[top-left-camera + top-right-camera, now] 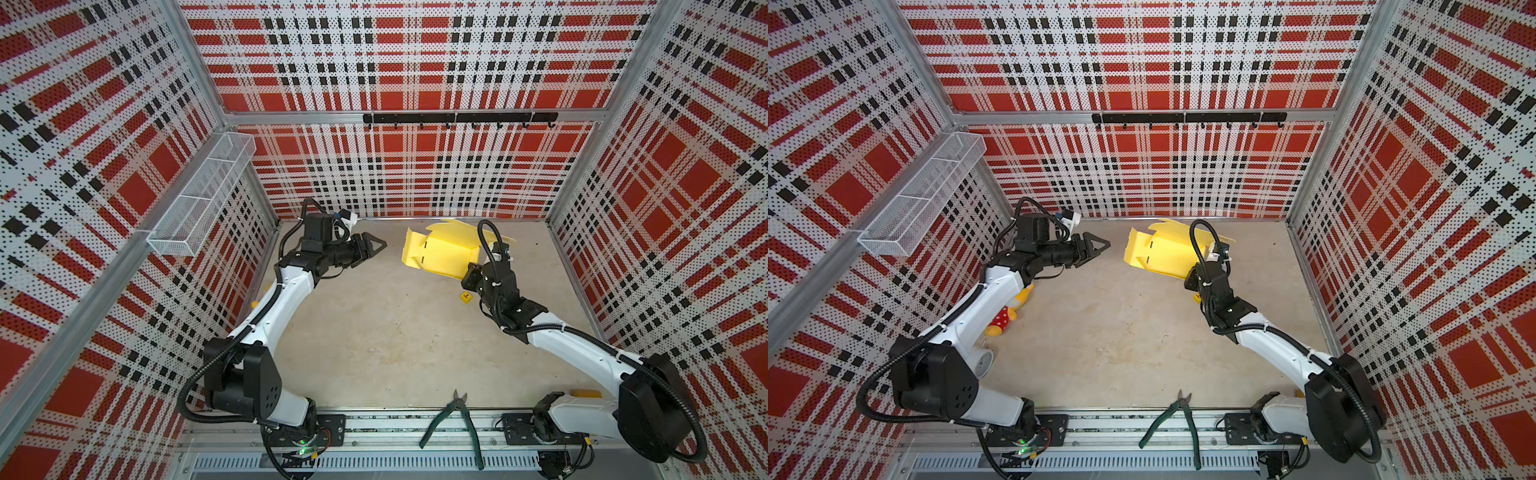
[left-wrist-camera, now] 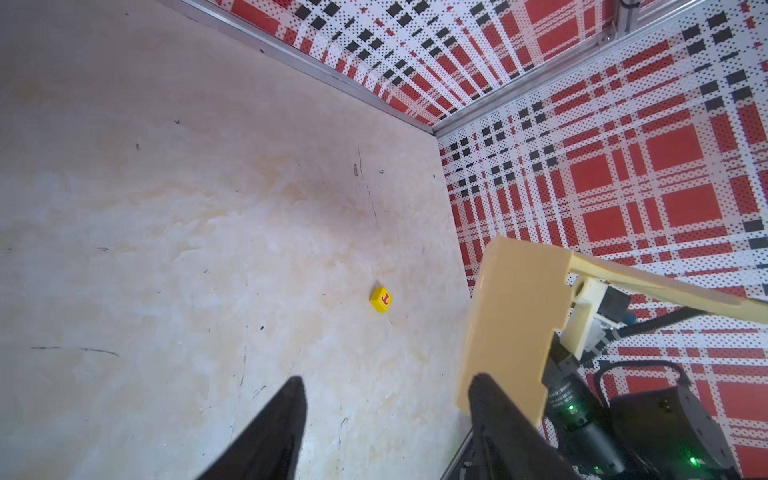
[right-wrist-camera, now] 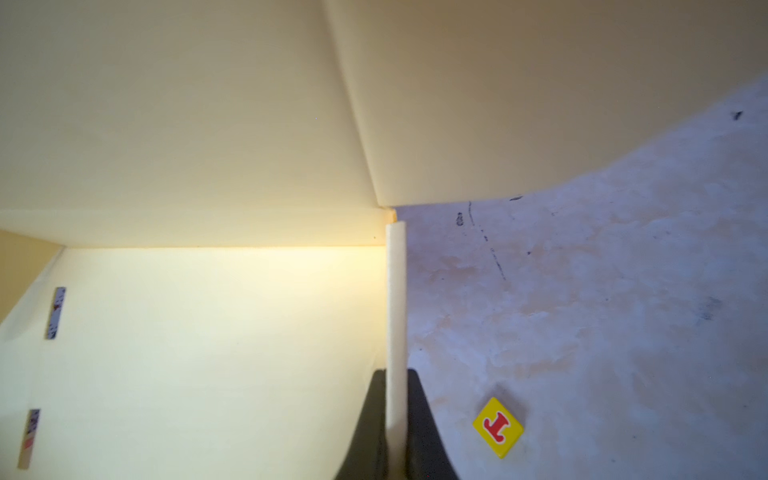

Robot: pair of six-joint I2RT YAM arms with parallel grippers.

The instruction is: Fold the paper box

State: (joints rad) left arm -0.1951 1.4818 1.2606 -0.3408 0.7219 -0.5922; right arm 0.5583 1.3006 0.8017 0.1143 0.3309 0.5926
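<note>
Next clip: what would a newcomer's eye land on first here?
The pale yellow paper box, half folded at the far side of the table, with the right gripper shut on one side flap. The left gripper stands open beside it, holding nothing. Around everything, loud red plaid walls.

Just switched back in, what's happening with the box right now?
The right gripper is shut on one upright wall of the paper box, which is partly folded near the back of the table, flaps splayed. The left gripper is open, apart from the box, holding nothing.
</note>
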